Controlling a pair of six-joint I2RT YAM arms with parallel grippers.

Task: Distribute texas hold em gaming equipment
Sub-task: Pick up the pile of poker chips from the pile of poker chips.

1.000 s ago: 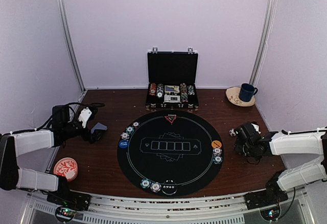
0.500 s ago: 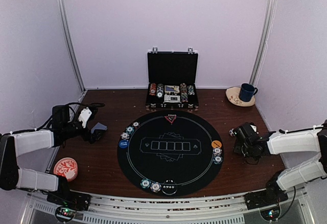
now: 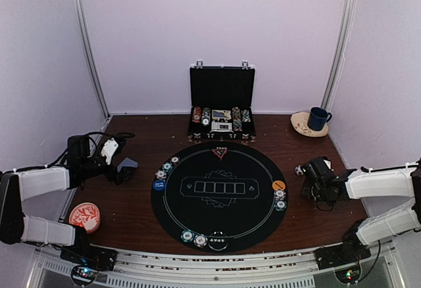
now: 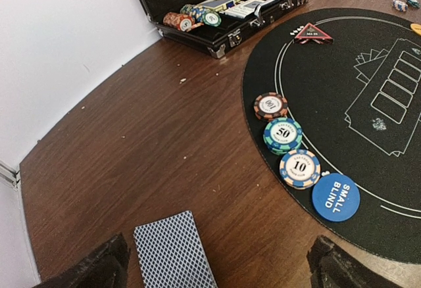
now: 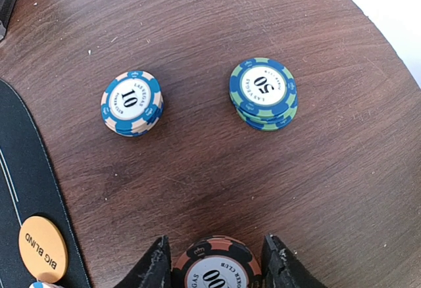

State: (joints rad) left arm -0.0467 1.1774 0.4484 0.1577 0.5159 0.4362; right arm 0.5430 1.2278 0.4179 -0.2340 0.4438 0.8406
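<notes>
Chips point(image 3: 164, 168) and blind discs point(image 3: 158, 185) sit at three seats on the mat point(image 3: 217, 225), but your right pincer point(image 5: 217, 262) straddles a 100 stack point(image 5: 217, 273) on the surface point(image 3: 131, 202), grip unclear, and your spread left pincer point(image 4: 220, 265) hovers over undealt cards point(image 4: 174, 252).

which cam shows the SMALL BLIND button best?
Left wrist. The SMALL BLIND button is close and its lettering reads clearly; it lies on the black mat at its edge, by the 10 chip stack. Top external shows only a small blue disc, text unreadable. Right wrist misses it and shows the orange BIG BLIND button.
</notes>
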